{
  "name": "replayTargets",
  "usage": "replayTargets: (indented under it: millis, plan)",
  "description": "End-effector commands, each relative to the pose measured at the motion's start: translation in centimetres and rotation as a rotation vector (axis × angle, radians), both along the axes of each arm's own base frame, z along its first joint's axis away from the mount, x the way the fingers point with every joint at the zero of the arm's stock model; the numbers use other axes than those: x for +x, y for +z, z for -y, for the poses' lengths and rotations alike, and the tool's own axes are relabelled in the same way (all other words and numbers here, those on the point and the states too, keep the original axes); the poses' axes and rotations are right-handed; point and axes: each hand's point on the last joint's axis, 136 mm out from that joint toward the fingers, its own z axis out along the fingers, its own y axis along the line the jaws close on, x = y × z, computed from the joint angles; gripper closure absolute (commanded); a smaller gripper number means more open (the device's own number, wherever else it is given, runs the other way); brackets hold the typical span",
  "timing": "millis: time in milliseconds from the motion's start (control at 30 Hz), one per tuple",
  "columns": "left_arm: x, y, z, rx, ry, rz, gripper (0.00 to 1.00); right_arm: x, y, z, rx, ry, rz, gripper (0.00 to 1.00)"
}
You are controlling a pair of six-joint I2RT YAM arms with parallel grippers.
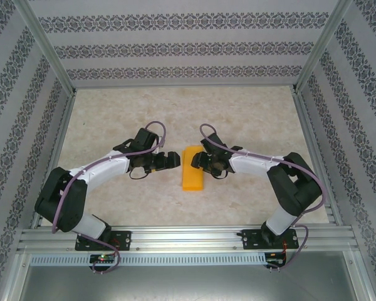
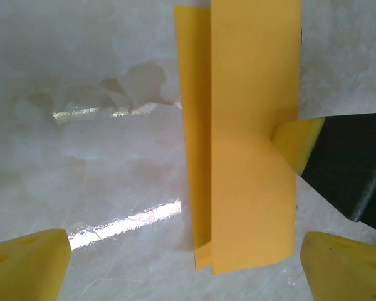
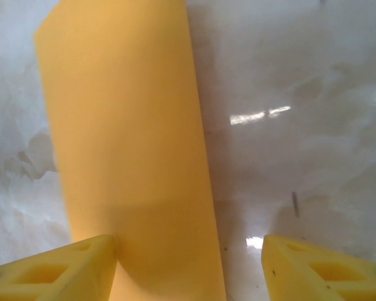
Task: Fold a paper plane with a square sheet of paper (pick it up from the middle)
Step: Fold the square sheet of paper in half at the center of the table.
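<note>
From above, the right gripper (image 1: 202, 160) is covering part of the right edge of the sheet of paper (image 1: 192, 174), and the sheet's folds are too small to make out there. In the left wrist view the top edge is cutting off one end of the sheet, and the upper flap is hiding the layer beneath except a narrow strip along one long edge. The left gripper (image 2: 185, 260) is being cropped to two fingertips (image 2: 31, 263). In the right wrist view both its ends are running out of view.
</note>
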Motion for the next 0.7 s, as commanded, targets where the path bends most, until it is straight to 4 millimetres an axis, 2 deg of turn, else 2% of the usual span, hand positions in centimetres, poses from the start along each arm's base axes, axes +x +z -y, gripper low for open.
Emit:
replayTargets:
  millis: [0, 200, 433, 667]
  plan:
    - [1.4, 1.3, 1.0, -0.024, 0.016, 0.051, 0.05, 0.4, 0.4, -2.3, 0.098, 0.048, 0.001, 0.38]
    - [1.4, 1.0, 0.8, 0.010, -0.005, 0.044, 0.04, 0.4, -0.1, -2.8, 0.128, 0.039, -0.009, 0.43]
    - [0.9, 2.4, 0.3, 0.000, 0.001, 0.089, 0.04, 0.3, -0.2, -2.8, 0.127, 0.029, -0.008, 0.49]
    - [1.6, 2.9, -0.9, 0.019, 0.068, 0.173, 0.03, 0.6, 0.9, -3.1, 0.148, 0.017, 0.043, 0.51]
